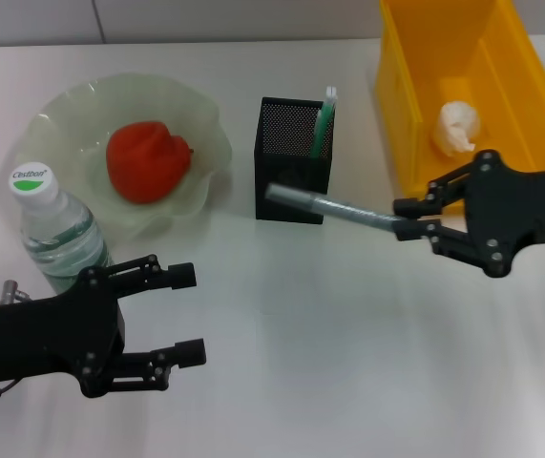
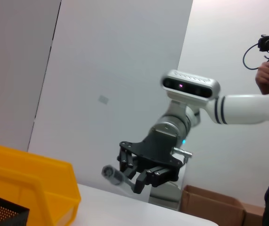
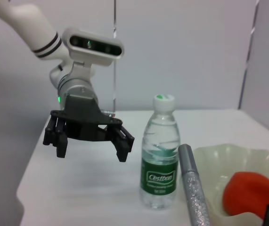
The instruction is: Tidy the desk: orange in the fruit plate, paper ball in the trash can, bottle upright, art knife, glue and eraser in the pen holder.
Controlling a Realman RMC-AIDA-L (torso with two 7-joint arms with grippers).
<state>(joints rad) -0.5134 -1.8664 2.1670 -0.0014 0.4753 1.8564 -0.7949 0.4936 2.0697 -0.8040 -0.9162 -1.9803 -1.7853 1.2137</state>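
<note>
Yellow trash can [image 1: 520, 105] at counter [image 1: 348, 363] rear, paper ball [image 1: 458, 126] inside; fruit plate [image 1: 205, 143] holding orange [image 1: 146, 160]; bottle [image 1: 57, 229] upright beside plate. Left gripper [image 1: 188, 315] spread, empty, near bottle. Right gripper [image 1: 413, 218] pinching silver art knife [image 1: 334, 205], tip over black pen holder [image 1: 291, 162].

Glittery silver art knife [image 1: 334, 207]; black mesh pen holder [image 1: 293, 160]; glossy translucent fruit plate [image 1: 205, 143].

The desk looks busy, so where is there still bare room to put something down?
The widest bare stretch of desk lies in front of the pen holder, between the open left gripper and the right gripper holding the art knife. It is crowded where the bottle stands against the fruit plate, and between pen holder and trash can.
</note>
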